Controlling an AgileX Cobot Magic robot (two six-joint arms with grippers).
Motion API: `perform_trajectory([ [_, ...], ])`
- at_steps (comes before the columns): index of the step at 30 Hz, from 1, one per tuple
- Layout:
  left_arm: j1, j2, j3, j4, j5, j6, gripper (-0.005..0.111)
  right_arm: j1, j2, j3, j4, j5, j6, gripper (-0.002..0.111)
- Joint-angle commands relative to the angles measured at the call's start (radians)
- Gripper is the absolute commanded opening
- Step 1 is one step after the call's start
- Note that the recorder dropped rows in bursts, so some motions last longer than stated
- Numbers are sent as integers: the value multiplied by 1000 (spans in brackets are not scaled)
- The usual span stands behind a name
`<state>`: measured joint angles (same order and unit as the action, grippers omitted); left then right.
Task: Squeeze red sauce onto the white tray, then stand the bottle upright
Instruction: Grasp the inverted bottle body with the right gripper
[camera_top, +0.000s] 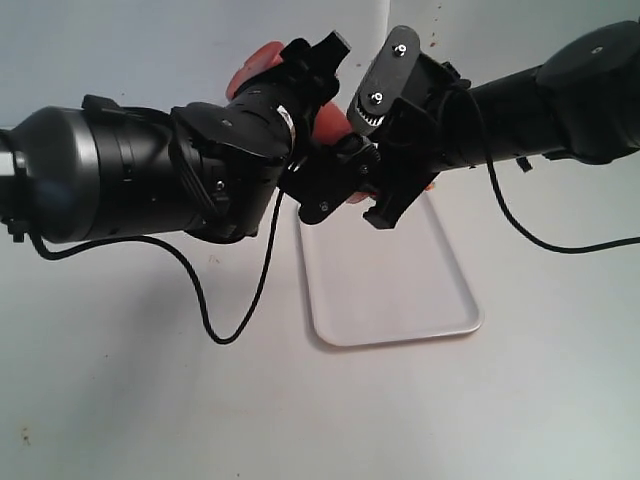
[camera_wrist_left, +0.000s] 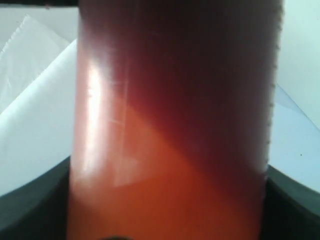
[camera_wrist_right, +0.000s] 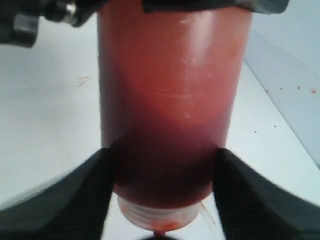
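2 end effectors are clenched on the bottle (camera_wrist_right: 165, 90): the left end effector (camera_wrist_left: 167, 200) grasps the body, the right end effector (camera_wrist_right: 162, 195) pinches it near the threaded neck. Bottle is held aloft over the 12 o'clock end of the white tray (camera_top: 440, 300), which lies flat on the table (camera_top: 120, 400). Red sauce (camera_wrist_right: 160, 167) shows dark toward the neck

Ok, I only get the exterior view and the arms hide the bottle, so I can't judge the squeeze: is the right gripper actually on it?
Observer: Yes. The right gripper has both fingers against the bottle, by its threaded neck.
Operator: Where is the sauce?
Observer: The red sauce sits dark at the neck end; the other end looks paler.
Operator: And the left?
Observer: The left gripper holds the bottle's body between its fingers.
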<state>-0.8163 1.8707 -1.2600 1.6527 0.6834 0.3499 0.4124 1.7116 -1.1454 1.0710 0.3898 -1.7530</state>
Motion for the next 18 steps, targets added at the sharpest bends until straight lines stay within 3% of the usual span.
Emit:
perform_trajectory([
  [1,-11,-10,-7,27,-21,-11,0,7,-23,-8,8,46,18,2],
  [14,-9,-10,-7,27,4,-11,0,-16,-56,-8,-37,-10,65,2],
  [18,-9,-10,-7,27,4,-11,0,-53,-78,-8,-134,14,79,25],
])
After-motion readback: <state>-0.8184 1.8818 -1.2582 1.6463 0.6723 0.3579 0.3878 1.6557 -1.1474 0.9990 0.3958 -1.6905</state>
